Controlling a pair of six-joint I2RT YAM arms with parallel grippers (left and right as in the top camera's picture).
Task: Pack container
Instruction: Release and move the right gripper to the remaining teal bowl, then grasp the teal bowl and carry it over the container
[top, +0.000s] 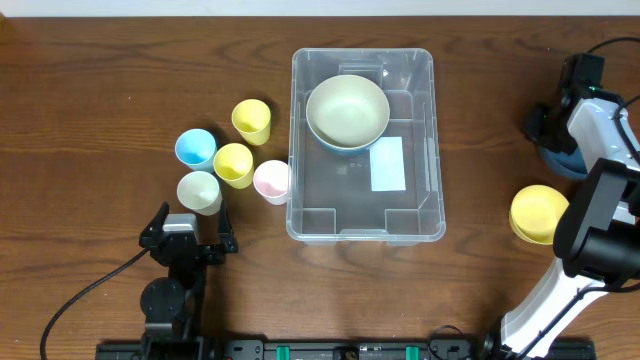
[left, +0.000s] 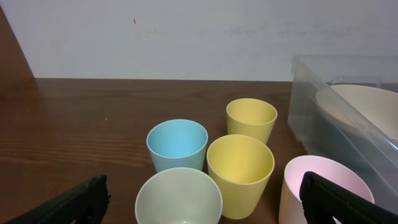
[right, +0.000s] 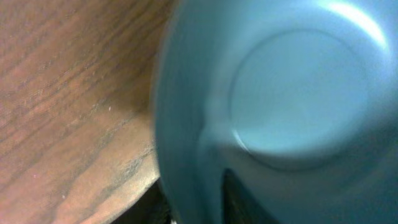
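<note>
The clear container (top: 425, 215) stands mid-table with a white label (top: 387, 164) on its base. A pale bowl (top: 347, 110) sits in its far end, stacked on a blue one. At the far right my right gripper (top: 556, 135) reaches down onto a blue bowl (top: 563, 163) that the arm mostly hides. Up close, that blue bowl (right: 292, 106) fills the view and my right gripper (right: 199, 205) has one dark finger (right: 245, 199) inside the rim and one outside, closing on the wall. My left gripper (top: 190, 228) rests open just short of the cups.
A yellow bowl (top: 538, 212) sits beside the right arm. Left of the container stand several cups: blue (top: 195, 148), yellow (top: 251, 120), yellow (top: 233, 164), pink (top: 271, 181), pale green (top: 199, 191). The left wrist view shows the pale green cup (left: 179, 198) between the open fingers (left: 74, 202).
</note>
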